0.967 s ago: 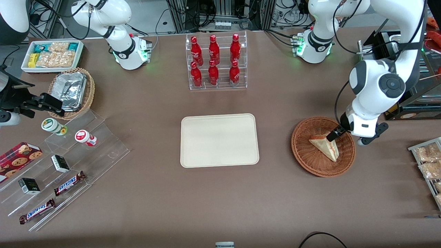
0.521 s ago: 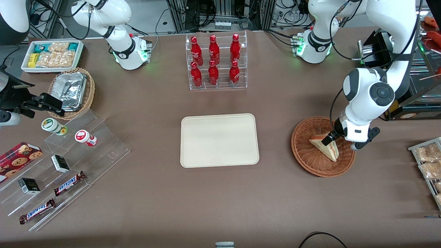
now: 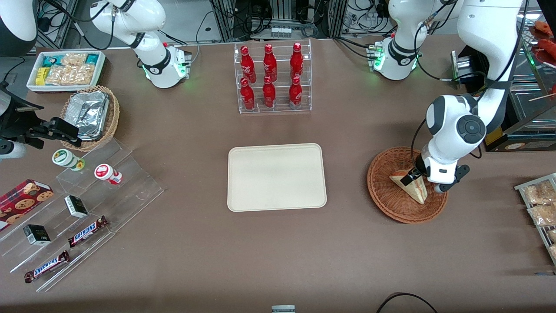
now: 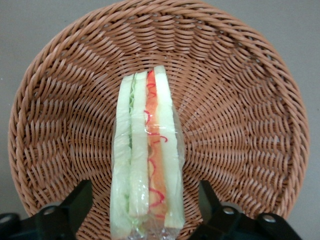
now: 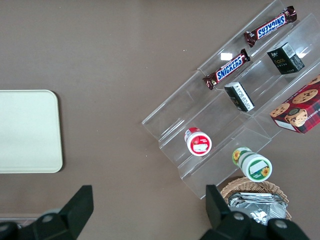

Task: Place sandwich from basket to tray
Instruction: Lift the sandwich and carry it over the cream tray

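The sandwich [image 3: 412,188], a clear-wrapped wedge with red and green filling, stands on edge in the reddish-brown wicker basket [image 3: 384,191] toward the working arm's end of the table. In the left wrist view the sandwich [image 4: 146,155] runs up the middle of the basket [image 4: 240,100]. My gripper [image 3: 412,177] is still above the basket and open, one finger [image 4: 75,202] on each side of the sandwich, with gaps between fingers and wrapper. The cream tray [image 3: 276,177] lies flat at the table's middle with nothing on it.
A clear rack of red bottles [image 3: 272,78] stands farther from the camera than the tray. A clear stepped shelf with snacks [image 3: 78,208], a tan basket of foil containers [image 3: 91,115] and a white bin [image 3: 65,69] sit toward the parked arm's end. Packets [image 3: 538,204] lie beside the basket.
The left arm has lowered over the basket, bringing the open gripper down to just above the sandwich. The sandwich has stayed put.
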You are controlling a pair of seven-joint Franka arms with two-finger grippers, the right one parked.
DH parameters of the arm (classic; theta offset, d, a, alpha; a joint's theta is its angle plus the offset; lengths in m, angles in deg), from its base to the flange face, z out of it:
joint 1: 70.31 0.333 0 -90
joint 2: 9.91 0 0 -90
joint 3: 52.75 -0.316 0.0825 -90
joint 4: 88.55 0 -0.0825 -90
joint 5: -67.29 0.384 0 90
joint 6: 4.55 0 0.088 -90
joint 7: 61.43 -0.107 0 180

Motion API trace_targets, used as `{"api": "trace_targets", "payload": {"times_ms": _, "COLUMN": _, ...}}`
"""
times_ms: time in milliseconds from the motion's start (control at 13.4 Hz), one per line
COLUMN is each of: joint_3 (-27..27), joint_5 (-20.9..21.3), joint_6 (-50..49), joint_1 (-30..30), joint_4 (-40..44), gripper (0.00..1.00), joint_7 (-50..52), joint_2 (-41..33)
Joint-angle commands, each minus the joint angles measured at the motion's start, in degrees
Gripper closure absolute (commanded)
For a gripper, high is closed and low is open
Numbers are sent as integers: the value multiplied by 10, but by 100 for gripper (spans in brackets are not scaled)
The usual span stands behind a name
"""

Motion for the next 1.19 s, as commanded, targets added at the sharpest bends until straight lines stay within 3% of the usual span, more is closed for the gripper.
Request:
{"api": "trace_targets", "payload": {"times_ms": 0, "joint_3": 1, "joint_5": 1, "joint_6": 10, "joint_1": 1, "joint_4": 2, "gripper": 63, "joint_7": 27, "joint_2": 3}}
{"api": "trace_targets", "payload": {"times_ms": 149, "joint_3": 1, "joint_5": 1, "joint_6": 6, "joint_1": 1, "joint_4": 8, "gripper": 98, "joint_7": 20, "joint_2": 2}}
{"api": "trace_targets", "payload": {"times_ms": 372, "joint_3": 1, "joint_5": 2, "joint_6": -34, "joint_1": -5, "joint_4": 39, "gripper": 100, "joint_7": 18, "joint_2": -9}}
{"api": "trace_targets", "payload": {"times_ms": 669, "joint_3": 2, "joint_5": 6, "joint_6": -208, "joint_1": -44, "joint_4": 177, "gripper": 100, "joint_7": 17, "joint_2": -8}}
{"api": "trace_targets", "payload": {"times_ms": 1116, "joint_3": 1, "joint_5": 6, "joint_6": -292, "joint_1": -182, "joint_4": 337, "gripper": 100, "joint_7": 24, "joint_2": 39}}
